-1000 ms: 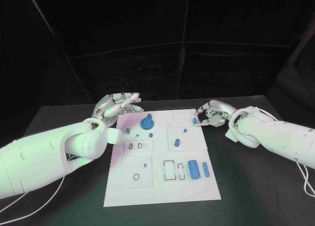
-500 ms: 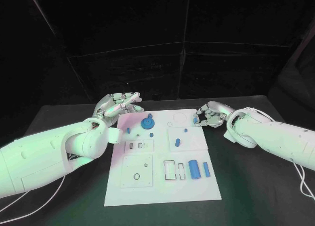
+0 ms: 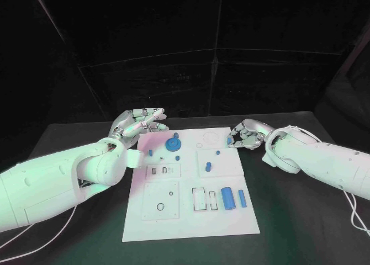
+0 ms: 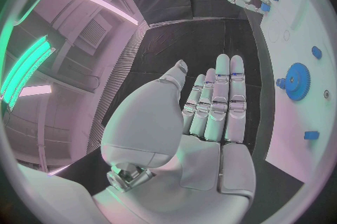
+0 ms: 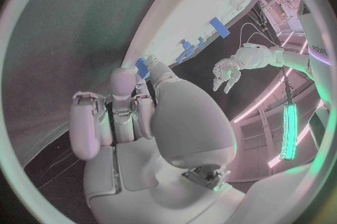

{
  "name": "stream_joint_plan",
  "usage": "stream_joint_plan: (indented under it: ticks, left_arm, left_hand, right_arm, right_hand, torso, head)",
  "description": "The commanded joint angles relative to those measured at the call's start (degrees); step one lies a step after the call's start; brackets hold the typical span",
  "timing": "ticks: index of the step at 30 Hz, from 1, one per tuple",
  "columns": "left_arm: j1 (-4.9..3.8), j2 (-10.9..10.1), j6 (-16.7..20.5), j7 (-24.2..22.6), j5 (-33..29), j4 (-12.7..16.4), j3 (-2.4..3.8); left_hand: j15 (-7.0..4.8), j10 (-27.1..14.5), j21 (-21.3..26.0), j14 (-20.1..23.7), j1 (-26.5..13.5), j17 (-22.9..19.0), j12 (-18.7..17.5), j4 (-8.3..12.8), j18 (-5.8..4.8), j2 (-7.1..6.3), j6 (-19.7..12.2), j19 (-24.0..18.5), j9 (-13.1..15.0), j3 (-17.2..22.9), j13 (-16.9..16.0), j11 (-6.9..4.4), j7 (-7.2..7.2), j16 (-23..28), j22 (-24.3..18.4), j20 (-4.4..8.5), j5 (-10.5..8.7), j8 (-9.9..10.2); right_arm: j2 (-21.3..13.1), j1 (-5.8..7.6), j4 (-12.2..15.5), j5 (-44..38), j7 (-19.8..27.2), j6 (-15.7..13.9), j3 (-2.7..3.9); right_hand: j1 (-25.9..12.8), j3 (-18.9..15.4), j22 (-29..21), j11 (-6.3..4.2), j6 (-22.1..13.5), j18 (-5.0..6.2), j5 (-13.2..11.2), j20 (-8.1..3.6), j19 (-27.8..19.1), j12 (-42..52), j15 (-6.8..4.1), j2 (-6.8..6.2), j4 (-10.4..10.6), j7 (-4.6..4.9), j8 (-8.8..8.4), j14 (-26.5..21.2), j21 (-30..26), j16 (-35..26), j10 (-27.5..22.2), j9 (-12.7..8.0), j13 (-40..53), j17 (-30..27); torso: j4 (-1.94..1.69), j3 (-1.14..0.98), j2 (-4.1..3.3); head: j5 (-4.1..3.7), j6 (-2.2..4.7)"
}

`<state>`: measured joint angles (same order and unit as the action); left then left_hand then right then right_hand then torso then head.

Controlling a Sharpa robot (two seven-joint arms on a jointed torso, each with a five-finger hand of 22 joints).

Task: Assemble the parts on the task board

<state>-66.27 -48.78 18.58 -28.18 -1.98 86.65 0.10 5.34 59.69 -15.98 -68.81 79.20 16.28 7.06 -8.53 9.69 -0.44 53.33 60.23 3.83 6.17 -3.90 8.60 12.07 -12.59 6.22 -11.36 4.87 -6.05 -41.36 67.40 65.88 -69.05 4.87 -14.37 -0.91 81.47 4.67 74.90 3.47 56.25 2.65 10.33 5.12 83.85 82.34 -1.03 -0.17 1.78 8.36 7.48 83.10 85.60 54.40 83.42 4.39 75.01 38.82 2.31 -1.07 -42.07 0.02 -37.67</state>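
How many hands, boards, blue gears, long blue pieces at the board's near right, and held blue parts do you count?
Hands: 2, left hand, right hand
Task board: 1
Blue gear: 1
Long blue pieces: 2, thick piece, thin piece
Held blue part: 1, right hand
Total: 7

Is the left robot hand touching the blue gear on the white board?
Apart. The left wrist view shows the left robot hand over dark table, clear of the blue gear.
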Motion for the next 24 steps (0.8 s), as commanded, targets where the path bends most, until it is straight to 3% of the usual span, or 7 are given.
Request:
stream_joint_plan:
  ticks: [1,17,24]
  left_arm:
    - [-0.07,0.06,-0.67,-0.47,0.27,0.03,0.05]
    - [-0.07,0.02,-0.77,-0.34,0.27,0.03,0.05]
    - [-0.07,-0.05,-0.77,-0.32,0.27,0.07,0.05]
  left_hand:
    - [-0.18,0.42,0.01,-0.38,0.02,0.06,-0.32,0.46,0.81,0.34,0.27,0.47,-0.04,0.02,0.05,0.16,0.05,0.26,-0.06,-0.02,-0.21,0.22]
    - [-0.19,0.44,0.02,-0.39,0.09,0.12,-0.35,0.52,0.81,0.36,0.29,0.49,-0.05,0.03,0.06,0.16,0.06,0.30,-0.08,-0.01,-0.21,0.24]
    - [-0.19,0.44,0.02,-0.39,0.09,0.12,-0.35,0.52,0.81,0.36,0.29,0.49,-0.05,0.03,0.06,0.16,0.06,0.30,-0.08,-0.01,-0.21,0.24]
  right_arm:
    - [0.11,0.05,0.02,-0.49,-0.32,0.43,0.02]
    - [0.80,0.00,-0.21,-0.52,-1.72,-0.68,0.02]
    - [0.88,-0.05,-0.23,-0.60,-2.23,-1.61,0.02]
  right_hand:
    - [0.21,0.41,4.66,-0.25,0.52,-0.49,-0.39,-0.36,1.53,0.19,-0.42,0.57,0.03,-0.03,0.21,0.13,0.22,-0.11,0.29,0.08,7.05,-0.05]
    - [-0.08,0.48,4.68,-0.30,0.67,-0.50,-0.46,-0.44,1.54,0.14,-0.49,0.54,0.08,-0.06,0.11,0.14,0.23,-0.10,0.28,0.00,7.01,-0.04]
    - [0.25,1.96,4.72,-0.88,2.68,-0.50,-0.34,-0.76,1.57,0.28,-0.89,1.80,-0.31,-0.78,0.70,0.16,0.24,-0.15,0.46,0.14,7.21,-0.05]
  torso:
    - [-0.01,-0.01,0.02]
    - [-0.07,0.02,0.01]
    - [-0.01,0.01,0.03]
  head:
    - [-0.04,0.00]
    - [-0.05,-0.11]
    - [0.00,-0.17]
